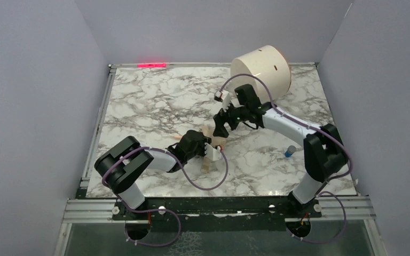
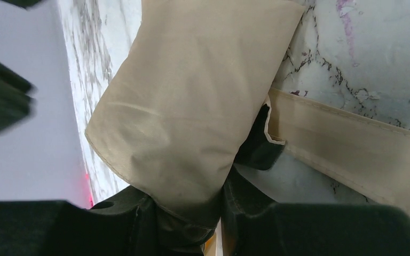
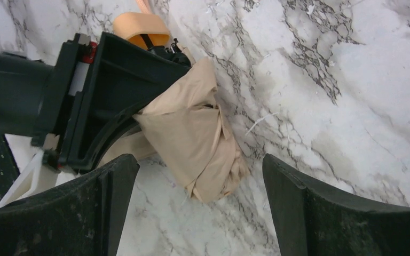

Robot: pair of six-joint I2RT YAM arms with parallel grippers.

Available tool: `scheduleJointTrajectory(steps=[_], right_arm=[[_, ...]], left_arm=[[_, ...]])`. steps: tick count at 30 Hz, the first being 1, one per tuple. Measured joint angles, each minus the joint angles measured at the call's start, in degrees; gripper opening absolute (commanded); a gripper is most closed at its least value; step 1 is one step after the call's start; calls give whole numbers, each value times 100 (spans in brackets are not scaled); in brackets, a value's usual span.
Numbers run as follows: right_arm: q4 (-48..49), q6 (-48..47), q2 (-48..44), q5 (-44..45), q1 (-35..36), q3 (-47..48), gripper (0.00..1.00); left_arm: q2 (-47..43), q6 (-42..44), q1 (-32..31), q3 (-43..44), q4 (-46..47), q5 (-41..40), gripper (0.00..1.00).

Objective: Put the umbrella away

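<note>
The umbrella (image 2: pixel 192 96) is a folded bundle of beige fabric lying on the marble table (image 1: pixel 155 106) near its middle. My left gripper (image 2: pixel 192 208) is shut on its near end, the cloth pinched between the black fingers. Its long tan strap (image 2: pixel 352 144) trails across the table beside it. In the right wrist view the umbrella (image 3: pixel 197 138) sticks out of the left gripper's black body (image 3: pixel 101 96), with the peach handle knob (image 3: pixel 141 26) behind it. My right gripper (image 3: pixel 197 165) hangs open just over the free end, one finger (image 3: pixel 112 202) on each side and touching nothing. From above, both grippers (image 1: pixel 205 140) (image 1: pixel 220 128) meet over the umbrella (image 1: pixel 208 132).
A white cylindrical drum (image 1: pixel 261 69) lies on its side at the back right, its open end facing the arms. A small blue object (image 1: pixel 289 151) stands near the right arm's base. Grey walls close in the table on three sides.
</note>
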Motion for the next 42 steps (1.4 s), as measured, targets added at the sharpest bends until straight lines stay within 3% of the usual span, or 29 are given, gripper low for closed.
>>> scheduleJointTrajectory(steps=[6,14,17,21,25,30,35,42], right_arm=[[-761,-758,1132,-328,0,970,94],[-1353,-1235,1862,-538,0,1390,89],[-1523,-1287,2096,-603,2,1628,79],[-1681,-1272,2280,-767,4,1781,52],[-1759,-1320,2304,-785,39,1829,35],[-1759,-1329,2302,-750,55,1818,24],[-1547,-1237,2173,-586,101,1622,21],[-1014,-1169,1832,0,278,1178,21]], left_arm=[[98,127,-63,-70,278,-160,0],[164,225,-101,-83,389,-240,0],[181,249,-101,-85,404,-264,0],[205,264,-101,-85,428,-304,0],[214,243,-101,-81,426,-323,11],[192,133,-101,-44,326,-339,38],[-59,-238,-101,24,-103,-332,54],[-1150,-1121,-101,140,-1438,48,59]])
